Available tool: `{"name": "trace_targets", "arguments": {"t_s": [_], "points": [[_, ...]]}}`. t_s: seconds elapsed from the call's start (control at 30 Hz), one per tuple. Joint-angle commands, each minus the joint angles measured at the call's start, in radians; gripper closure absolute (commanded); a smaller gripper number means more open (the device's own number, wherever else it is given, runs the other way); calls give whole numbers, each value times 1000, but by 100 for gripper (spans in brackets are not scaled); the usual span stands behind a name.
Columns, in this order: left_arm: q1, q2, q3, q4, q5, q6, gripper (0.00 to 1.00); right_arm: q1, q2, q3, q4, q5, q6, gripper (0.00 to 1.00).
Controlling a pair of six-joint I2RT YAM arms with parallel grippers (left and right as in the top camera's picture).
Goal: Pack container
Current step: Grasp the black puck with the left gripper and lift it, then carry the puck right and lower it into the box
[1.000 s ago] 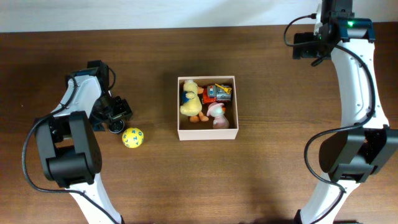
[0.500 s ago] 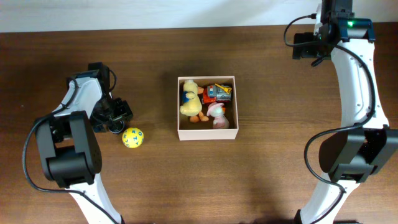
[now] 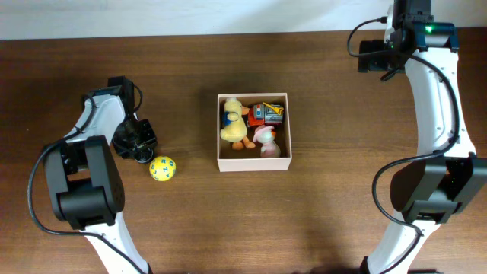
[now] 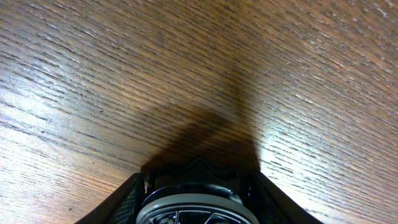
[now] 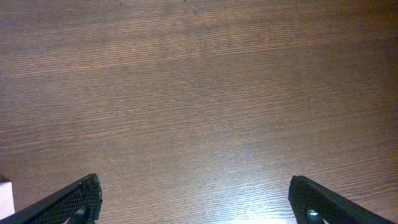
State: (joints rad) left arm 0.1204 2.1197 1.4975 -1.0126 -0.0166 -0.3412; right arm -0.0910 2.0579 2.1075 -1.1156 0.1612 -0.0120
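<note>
One claw (image 3: 141, 151), left, low beside ball (image 3: 162, 168)

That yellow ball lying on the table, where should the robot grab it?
Grip the yellow ball across its widest middle, jaws probably coming straight down from above: it is round, so any side serves, and its top lies uncovered.

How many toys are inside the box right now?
3 show in the box: a yellow duck on the left, a red car top right, a pink-and-white toy below the car. More may hide underneath.
</note>
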Motion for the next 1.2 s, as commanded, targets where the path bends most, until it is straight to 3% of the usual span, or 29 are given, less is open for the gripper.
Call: {"name": "trace_targets", "arguments": {"t_s": [0.0,0.5,0.93,0.97,1.17], "points": [[7,8,-18,-1,29,-3,51,-2,-42,18,0,15,-2,1],[7,8,50,-2,37,-2,50,-2,-42,18,0,15,-2,1],[-3,8,323,-111,40,58,52,-2,-42,18,0,15,-2,1],[-11,8,339,-116,40,71,57,-2,-42,18,0,15,-2,1],[-100,8,461,-133,40,108,58,-2,-42,18,0,15,-2,1]]}}
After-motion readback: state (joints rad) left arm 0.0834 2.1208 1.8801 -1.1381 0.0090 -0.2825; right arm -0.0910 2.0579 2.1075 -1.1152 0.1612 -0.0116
